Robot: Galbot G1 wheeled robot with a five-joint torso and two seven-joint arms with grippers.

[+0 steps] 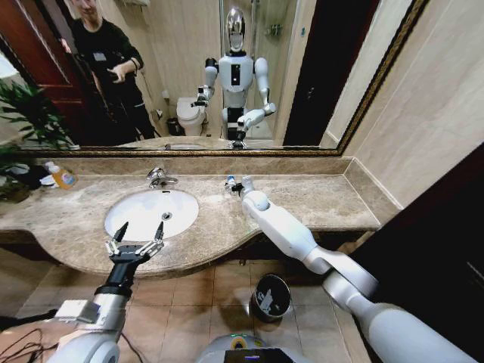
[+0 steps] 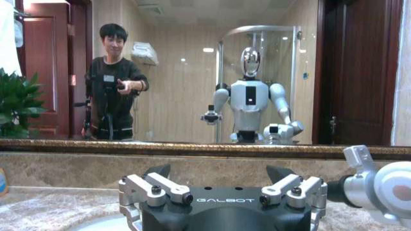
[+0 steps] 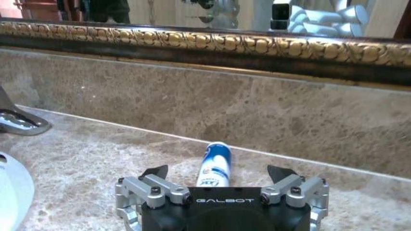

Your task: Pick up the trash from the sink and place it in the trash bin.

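As I look down from the head camera, my right tool (image 1: 234, 184) is stretched out over the marble table (image 1: 318, 200), close to the back wall and just right of the faucet (image 1: 159, 178). There's a small white-and-blue tube (image 1: 229, 181) at its tip, though from here I can't tell how the fingers stand. My left tool (image 1: 139, 233) hangs over the near rim of the sink (image 1: 121, 215), fingers spread wide, holding nothing. The black trash bin (image 1: 271, 296) sits on the tiled floor below the table's front edge, between my two arms. A yellow soap bottle (image 1: 62, 176) stands at the far left of the table, well apart from both tools.

Left wrist camera now: the left tool (image 2: 219, 172) is wide open, nothing between the two dark fingertips (image 2: 160, 170), facing the mirror (image 2: 192, 72) above the backsplash. A sliver of the sink's white rim (image 2: 103, 224) sits just under it, and part of my right arm (image 2: 378, 187) shows beside it.

Right wrist camera: the right tool (image 3: 218, 172) is open, fingers apart on either side of the tube (image 3: 214, 164). That tube stands upright on the table (image 3: 96, 154), centred in the gap, and I see neither finger touching it. The faucet's chrome base (image 3: 19, 121) and the sink edge (image 3: 13, 192) sit off to one side.
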